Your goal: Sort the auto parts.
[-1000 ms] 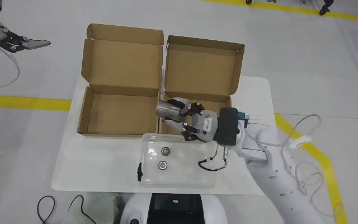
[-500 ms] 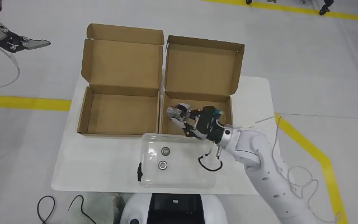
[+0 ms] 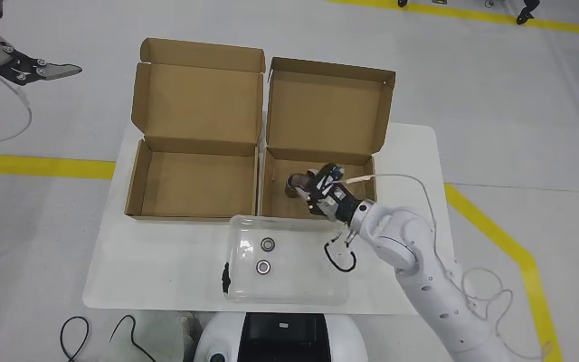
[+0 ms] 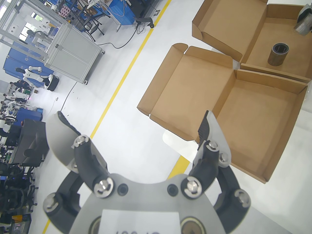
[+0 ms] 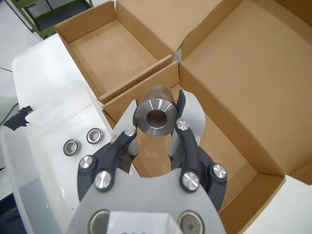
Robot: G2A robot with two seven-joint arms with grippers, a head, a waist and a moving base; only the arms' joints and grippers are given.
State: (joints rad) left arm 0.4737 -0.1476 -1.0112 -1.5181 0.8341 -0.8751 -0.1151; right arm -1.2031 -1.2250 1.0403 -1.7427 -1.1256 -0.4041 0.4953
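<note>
My right gripper [image 5: 157, 103] is shut on a steel sleeve [image 5: 155, 118], holding it by its sides above the right cardboard box [image 3: 321, 158]. In the top view the sleeve [image 3: 297, 184] sticks out leftward from the gripper [image 3: 310, 190]. A darker sleeve [image 4: 277, 54] stands upright on that box's floor. Two small bearings [image 3: 268, 243] [image 3: 263, 266] lie in the clear plastic tray [image 3: 237, 290]. The left cardboard box [image 3: 137, 185] holds nothing. My left gripper [image 4: 134, 125] is open and hangs over the floor, far left of the table [image 3: 54, 66].
Both boxes have their lids folded back and standing up at the far side. The tray sits at the table's front edge, touching the boxes' near walls. A scrap of black tape [image 3: 225, 276] sticks to the tray's left wall. A loose cable [image 3: 342, 258] dangles below my right wrist.
My right gripper has gone down and slightly right with the steel sleeve, from above the walls between the boxes to above the right box. The left arm has not moved.
</note>
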